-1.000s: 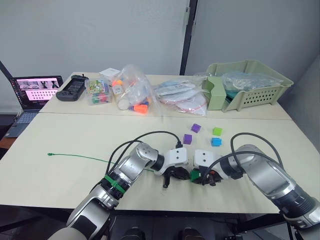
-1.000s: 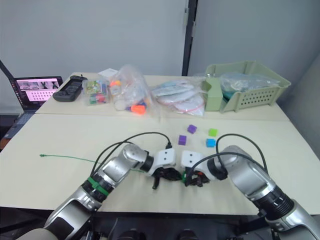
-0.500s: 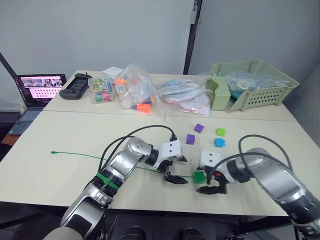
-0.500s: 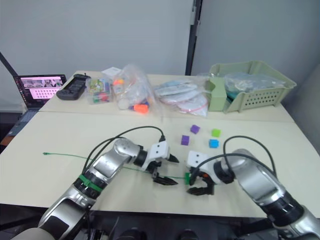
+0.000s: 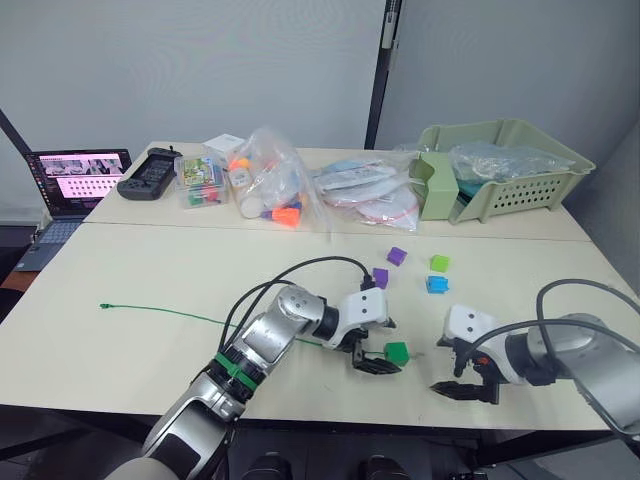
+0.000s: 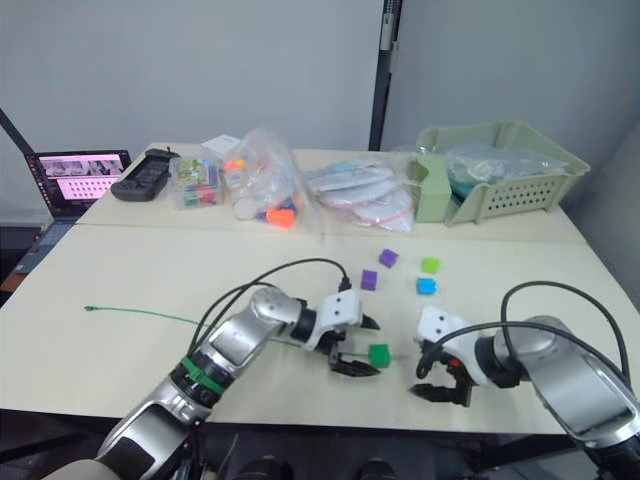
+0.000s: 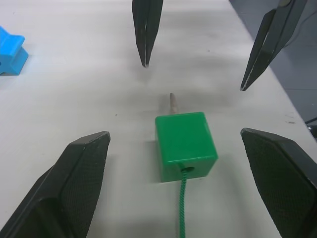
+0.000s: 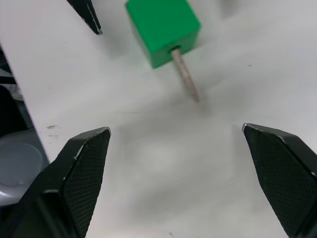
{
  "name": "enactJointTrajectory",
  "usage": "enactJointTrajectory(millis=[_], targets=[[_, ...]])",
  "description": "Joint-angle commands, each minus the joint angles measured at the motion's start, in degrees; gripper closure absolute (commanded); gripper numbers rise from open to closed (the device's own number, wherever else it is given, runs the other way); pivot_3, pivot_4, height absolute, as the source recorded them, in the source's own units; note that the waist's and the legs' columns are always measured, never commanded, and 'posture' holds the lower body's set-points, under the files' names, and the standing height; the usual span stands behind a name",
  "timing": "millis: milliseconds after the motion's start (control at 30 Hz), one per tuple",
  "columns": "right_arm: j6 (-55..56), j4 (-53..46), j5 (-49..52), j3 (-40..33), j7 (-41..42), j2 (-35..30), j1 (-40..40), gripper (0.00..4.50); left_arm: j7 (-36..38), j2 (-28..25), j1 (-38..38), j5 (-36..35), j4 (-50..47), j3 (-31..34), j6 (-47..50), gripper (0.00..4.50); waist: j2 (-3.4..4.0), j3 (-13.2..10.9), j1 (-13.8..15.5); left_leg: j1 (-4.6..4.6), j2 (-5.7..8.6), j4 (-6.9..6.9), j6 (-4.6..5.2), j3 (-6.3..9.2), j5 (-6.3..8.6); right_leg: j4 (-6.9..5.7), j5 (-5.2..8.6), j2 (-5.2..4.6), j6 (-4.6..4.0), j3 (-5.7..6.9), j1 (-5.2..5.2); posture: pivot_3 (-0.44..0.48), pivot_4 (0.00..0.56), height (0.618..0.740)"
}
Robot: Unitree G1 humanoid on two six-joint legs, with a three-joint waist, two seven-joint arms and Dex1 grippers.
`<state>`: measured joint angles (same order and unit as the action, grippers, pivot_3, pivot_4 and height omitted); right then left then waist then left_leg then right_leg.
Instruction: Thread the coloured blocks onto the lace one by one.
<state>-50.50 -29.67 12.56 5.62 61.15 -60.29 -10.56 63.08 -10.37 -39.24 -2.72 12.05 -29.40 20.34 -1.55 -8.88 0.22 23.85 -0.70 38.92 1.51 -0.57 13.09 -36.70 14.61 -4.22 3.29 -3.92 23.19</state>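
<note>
A dark green block [image 5: 397,352] lies on the table with the thin green lace [image 5: 170,314] running through its hole. The lace's tan tip [image 8: 185,74] pokes out on the far side of the block. My left gripper [image 5: 383,346] is open, its fingertips on either side of the block and not touching it. My right gripper [image 5: 449,369] is open too, a short way to the right of the block, with nothing in it. Further back lie two purple blocks [image 5: 380,277] [image 5: 397,256], a lime green one [image 5: 438,263] and a blue one [image 5: 434,284].
Along the back stand a laptop [image 5: 75,180], a black device [image 5: 150,175], clear bags of toy pieces [image 5: 270,185] and a pale green basket [image 5: 500,170]. Black cables [image 5: 300,270] loop over both arms. The lace's far end [image 5: 102,306] lies at the left.
Both grippers were shut close together at the dark green block; both have opened and let go. The right one has drawn back to the right, leaving the threaded block on the table.
</note>
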Motion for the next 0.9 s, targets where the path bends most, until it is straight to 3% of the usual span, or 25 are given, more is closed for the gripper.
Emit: enactJointTrajectory(millis=[33, 133, 333, 367, 500, 667, 767, 900], targets=[[1.2, -0.8, 0.9, -1.7, -0.5, -0.7, -1.1, 0.0, -1.5, 1.4, 0.3, 0.3, -0.7, -0.4, 1.1, 0.3, 0.0, 0.0, 0.0, 0.0, 0.0, 0.0, 0.0, 0.0, 0.0, 0.0, 0.0, 0.0, 0.0, 0.0, 0.0, 0.0, 0.15, 0.734], [1.4, -0.5, 1.0, -1.0, -0.8, -0.4, -1.9, 0.0, -1.9, 1.8, 0.5, 0.6, -0.5, -1.0, 2.0, 1.11, 0.0, 0.0, 0.0, 0.0, 0.0, 0.0, 0.0, 0.0, 0.0, 0.0, 0.0, 0.0, 0.0, 0.0, 0.0, 0.0, 0.15, 0.734], [4.8, 2.1, -0.7, 2.9, -1.0, 1.3, -4.8, 0.0, -2.5, 1.7, -0.1, 1.6, 0.1, -1.6, 1.5, 3.17, 0.0, 0.0, 0.0, 0.0, 0.0, 0.0, 0.0, 0.0, 0.0, 0.0, 0.0, 0.01, 0.0, 0.0, 0.0, 0.0, 0.15, 0.734], [5.5, 2.6, -1.1, 3.6, -1.0, 1.4, -5.2, 0.0, -2.3, 1.5, -0.1, 1.6, 0.0, -1.6, 1.5, 3.32, 0.0, 0.0, 0.0, 0.0, -0.01, 0.0, 0.0, 0.0, 0.0, 0.01, 0.0, 0.01, 0.0, 0.0, -0.01, 0.0, 0.15, 0.734], [10.7, 7.2, -4.8, 10.3, 0.3, 3.0, -9.5, 0.0, -0.7, -1.1, -0.8, 3.3, -0.1, -2.5, -1.0, 3.32, 0.0, 0.0, -0.2, -0.02, 0.0, 0.0, 0.0, -0.04, 0.0, 0.0, 0.0, 0.01, 0.0, 0.0, 0.0, 0.0, 0.15, 0.734], [12.2, 9.4, -6.1, 13.1, 1.0, 4.7, -11.3, 0.0, -0.2, -1.5, -1.1, 3.3, 0.4, -2.4, -1.7, 3.32, 0.0, 0.0, -0.3, -0.02, -0.02, -0.02, 0.0, -0.07, 0.0, -0.02, 0.0, 0.03, -0.01, 0.0, 0.01, 0.0, 0.15, 0.734], [12.1, 11.2, -6.9, 14.4, 0.4, 6.2, -11.8, 0.79, 0.2, -1.9, -1.4, 3.3, 0.8, -2.2, -2.1, 3.32, 0.0, 0.0, -0.4, -0.03, -0.03, -0.01, 0.0, -0.03, 0.0, -0.01, 0.0, 0.03, -0.01, 0.0, -0.01, 0.0, 0.15, 0.734], [11.3, 10.8, -6.3, 13.5, 0.0, 7.2, -11.5, 2.17, 0.4, -2.2, -1.3, 3.3, 0.8, -2.2, -2.1, 3.32, 0.0, 0.0, -0.7, -0.08, -0.05, 0.0, 0.0, -0.02, 0.0, -0.05, 0.0, 0.06, -0.01, 0.0, -0.04, 0.0, 0.15, 0.734]])
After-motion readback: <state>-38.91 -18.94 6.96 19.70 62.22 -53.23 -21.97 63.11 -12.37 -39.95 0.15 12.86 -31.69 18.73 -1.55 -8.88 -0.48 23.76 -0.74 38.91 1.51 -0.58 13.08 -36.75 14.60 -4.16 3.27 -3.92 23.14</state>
